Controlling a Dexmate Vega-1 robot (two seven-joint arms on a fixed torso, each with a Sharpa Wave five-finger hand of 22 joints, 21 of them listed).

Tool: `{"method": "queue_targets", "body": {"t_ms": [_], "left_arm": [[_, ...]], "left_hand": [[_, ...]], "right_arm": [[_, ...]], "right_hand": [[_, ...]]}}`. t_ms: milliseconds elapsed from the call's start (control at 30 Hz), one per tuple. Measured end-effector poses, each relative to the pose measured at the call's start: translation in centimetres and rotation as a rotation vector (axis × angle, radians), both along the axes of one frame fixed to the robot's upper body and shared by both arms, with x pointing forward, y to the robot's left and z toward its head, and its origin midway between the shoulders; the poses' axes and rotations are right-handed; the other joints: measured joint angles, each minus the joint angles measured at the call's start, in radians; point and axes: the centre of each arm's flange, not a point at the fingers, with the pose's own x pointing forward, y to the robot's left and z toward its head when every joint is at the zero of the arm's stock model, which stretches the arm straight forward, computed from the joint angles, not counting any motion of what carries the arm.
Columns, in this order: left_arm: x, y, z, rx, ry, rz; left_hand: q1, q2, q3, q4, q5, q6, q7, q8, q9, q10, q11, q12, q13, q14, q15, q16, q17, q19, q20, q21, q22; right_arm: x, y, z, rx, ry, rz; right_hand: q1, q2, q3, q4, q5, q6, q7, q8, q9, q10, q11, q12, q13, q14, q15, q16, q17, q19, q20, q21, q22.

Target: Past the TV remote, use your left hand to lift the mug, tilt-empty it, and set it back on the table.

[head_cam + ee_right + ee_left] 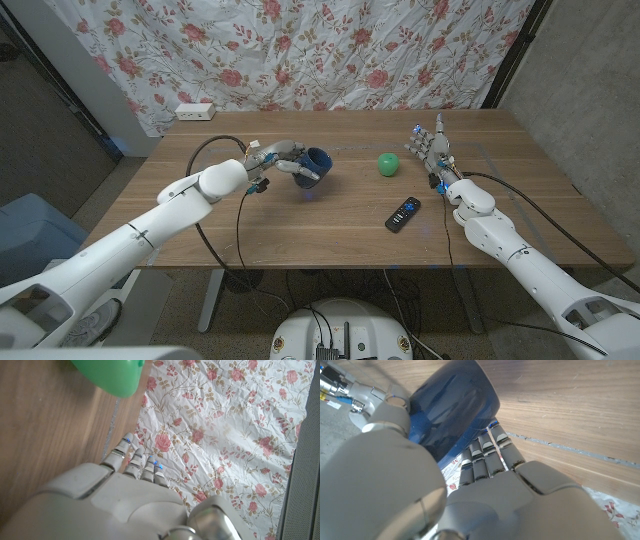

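Left hand point(283, 160) gripping the blue mug point(316, 165), with the TV remote point(403, 214) as the landmark for all positions. The mug lies beyond the remote and well apart from it toward the robot's left, nearer the flowered backdrop point(330, 50). It is tipped, its long axis leaning away from upright with the mouth turned toward the remote's side; whether its base touches the wooden table point(330, 235) cannot be told from above. In the left wrist view the fingers point(485, 457) wrap one flank of the mug point(451, 407) and the thumb presses the opposite flank, so the body sits directly ahead of the palm. The relation governing the coming move, as judged here, is this axis: the wrist must roll it back to vertical before the base can meet the table. The green ball point(388, 164) rests just beyond the remote, between mug and right hand point(430, 148). The right hand holds nothing, fingers apart and pointing up, beyond the remote on its right. The left hand is the nearer to the mug
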Motion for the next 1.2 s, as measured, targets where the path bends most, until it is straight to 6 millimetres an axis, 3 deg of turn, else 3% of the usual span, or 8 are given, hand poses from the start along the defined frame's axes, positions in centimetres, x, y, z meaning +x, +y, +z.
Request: {"method": "queue_targets", "body": {"t_ms": [267, 300, 667, 867, 1200], "left_arm": [[0.0, -0.3, -0.3, -0.079, -0.004, -0.039], [0.8, -0.4, -1.5, -0.097, 0.024, -0.035], [1.6, -1.2, -3.1, -0.181, 0.066, -0.057], [2.2, -1.6, -4.0, -0.206, 0.095, -0.065], [3.1, -2.5, -5.1, -0.246, 0.122, -0.098]], "left_hand": [[0.0, 0.0, 0.0, 0.0, 0.0, 0.0, 0.0, 0.0, 0.0, -0.007, -0.007, -0.003, 0.001, -0.005, -0.005, -0.007, 0.0, -0.003, 0.003, -0.004, 0.0], [0.0, 0.0, 0.0, 0.0, 0.0, 0.0, 0.0, 0.0, 0.0, -0.007, -0.007, -0.003, 0.001, -0.005, -0.005, -0.008, 0.0, -0.005, 0.005, -0.004, 0.0], [0.0, 0.0, -0.003, 0.003, -0.001, 0.0, 0.0, 0.0, -0.005, -0.009, -0.009, -0.008, 0.009, -0.005, -0.005, -0.012, 0.0, -0.031, 0.006, -0.015, 0.0], [0.0, 0.0, -0.007, 0.007, -0.001, 0.0, 0.0, 0.0, -0.005, -0.02, -0.02, -0.009, 0.013, -0.012, -0.013, -0.02, 0.0, -0.059, 0.022, -0.025, 0.0], [0.0, 0.0, -0.007, 0.007, -0.004, 0.0, 0.0, 0.0, -0.005, -0.032, -0.032, -0.014, 0.057, -0.029, -0.014, -0.031, 0.001, -0.11, 0.019, -0.048, 0.0]], "right_arm": [[0.0, 0.0, 0.0, 0.0, 0.0, 0.0], [0.0, 0.0, 0.0, 0.0, 0.0, 0.0], [0.0, 0.0, 0.0, 0.0, 0.0, 0.0], [0.0, 0.0, 0.0, 0.0, 0.0, 0.001], [0.0, 0.0, 0.0, 0.0, 0.0, 0.001]], "right_hand": [[0.0, 0.0, 0.0, 0.0, 0.0, 0.0, 0.0, 0.0, 0.0, 0.0, 0.0, 0.0, 0.0, 0.0, 0.0, 0.0, 0.0, 0.0, 0.0, 0.0, 0.0], [0.0, 0.0, 0.0, 0.0, 0.0, 0.0, 0.0, 0.0, 0.0, 0.0, 0.0, 0.0, 0.0, 0.0, 0.0, 0.0, 0.0, 0.0, 0.0, 0.0, 0.0], [0.0, 0.0, 0.0, 0.0, 0.0, 0.0, 0.0, 0.0, 0.0, 0.0, 0.0, 0.0, 0.0, 0.0, 0.0, 0.0, 0.0, 0.0, 0.0, 0.0, 0.0], [0.0, 0.0, 0.0, 0.0, 0.0, 0.0, 0.0, 0.0, 0.0, 0.0, 0.0, 0.0, 0.0, 0.0, 0.0, 0.0, 0.0, 0.0, 0.0, 0.0, 0.0], [0.0, 0.0, 0.0, 0.0, 0.0, 0.0, 0.0, 0.0, 0.0, 0.0, 0.0, 0.0, 0.0, 0.0, 0.0, 0.0, 0.0, 0.0, 0.0, 0.0, 0.0]]}}
